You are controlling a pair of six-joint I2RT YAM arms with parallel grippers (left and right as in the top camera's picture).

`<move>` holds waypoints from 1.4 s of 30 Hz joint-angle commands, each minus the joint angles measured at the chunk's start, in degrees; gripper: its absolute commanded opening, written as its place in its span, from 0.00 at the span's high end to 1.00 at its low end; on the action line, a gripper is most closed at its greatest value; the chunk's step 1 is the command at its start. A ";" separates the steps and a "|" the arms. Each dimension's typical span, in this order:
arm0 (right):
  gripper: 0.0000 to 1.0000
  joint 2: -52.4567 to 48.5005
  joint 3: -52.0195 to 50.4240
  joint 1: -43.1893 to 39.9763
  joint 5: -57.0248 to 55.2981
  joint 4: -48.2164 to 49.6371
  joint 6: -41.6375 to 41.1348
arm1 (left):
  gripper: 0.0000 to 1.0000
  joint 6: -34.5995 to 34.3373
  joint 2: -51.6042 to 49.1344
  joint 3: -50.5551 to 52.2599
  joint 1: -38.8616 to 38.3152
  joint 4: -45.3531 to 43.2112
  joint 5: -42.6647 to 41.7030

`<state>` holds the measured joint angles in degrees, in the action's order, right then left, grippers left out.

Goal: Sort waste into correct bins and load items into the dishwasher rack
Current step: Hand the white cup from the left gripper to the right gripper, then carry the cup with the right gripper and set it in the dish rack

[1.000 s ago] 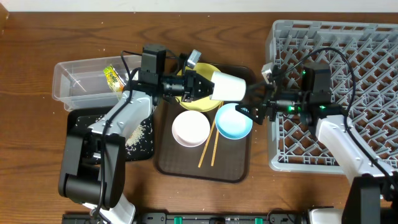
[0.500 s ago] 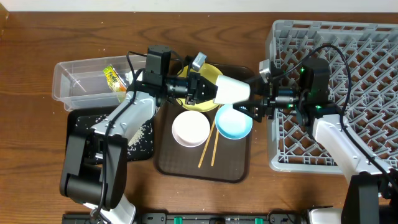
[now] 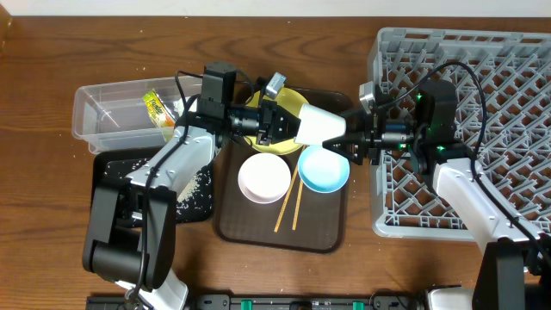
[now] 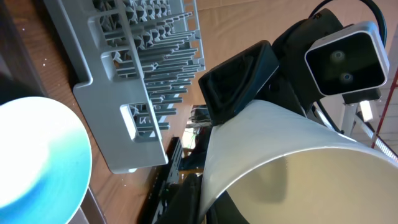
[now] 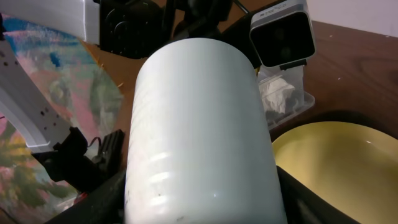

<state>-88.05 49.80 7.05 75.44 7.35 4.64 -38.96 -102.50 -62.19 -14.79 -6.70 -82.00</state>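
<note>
Overhead: the left gripper (image 3: 286, 126) is clamped on the rim of the small pale cup (image 3: 320, 125), held sideways over the brown tray. The right gripper (image 3: 349, 145) brackets the cup's base, though its grip cannot be told. If the left lets go too early, the cup could drop.

Bare table (image 3: 103, 43) lies open at left; cup (image 3: 320, 124), blue bowl (image 3: 324, 169) and rack (image 3: 380, 211) wall crowd the middle

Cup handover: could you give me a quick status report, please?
Left hand shut on the cup, held over the brown tray. Right hand at its base, grip unclear. Only the right arm between cup and rack.
</note>
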 commanded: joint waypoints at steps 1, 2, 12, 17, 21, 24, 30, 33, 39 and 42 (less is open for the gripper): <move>0.45 -0.02 0.66 1.18 1.55 0.17 0.13 | 0.87 -0.17 0.15 -0.66 -0.04 -0.26 -0.76; 0.47 -0.02 0.66 1.18 1.53 0.15 0.13 | 0.83 -0.13 0.15 -0.66 -0.02 -0.28 -0.72; 0.71 -0.02 0.66 0.76 -9.53 -3.74 -4.15 | 0.65 6.16 0.17 -0.66 0.92 2.27 7.19; 0.90 0.20 0.68 -1.62 -12.11 -3.74 -7.65 | 0.64 9.60 0.52 -0.66 4.17 6.25 9.77; 0.97 1.03 0.68 -4.07 -12.63 -3.78 -8.90 | 0.64 15.32 2.36 -0.66 7.28 12.96 13.18; 0.99 2.73 0.68 -5.29 -16.59 -5.18 -8.92 | 0.63 20.26 4.94 -0.66 8.83 19.74 18.27; 0.99 9.99 0.79 -6.03 -28.61 -11.23 -8.90 | 0.61 29.46 12.98 -0.66 9.35 32.61 29.99; 0.99 14.67 0.87 -6.03 -35.04 -15.30 -8.90 | 0.60 31.39 17.18 -0.66 9.38 36.37 35.04; 0.99 21.33 3.21 -6.84 -48.96 -26.49 -10.95 | 0.60 31.69 23.85 -0.66 9.35 39.04 41.00; 0.99 21.51 7.48 -8.57 -54.27 -35.34 -11.08 | 0.60 31.67 25.75 -0.66 9.35 39.30 43.12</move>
<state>-66.98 53.12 0.43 30.44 -24.88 -5.45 -8.93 -78.28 -62.19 -5.45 32.34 -43.44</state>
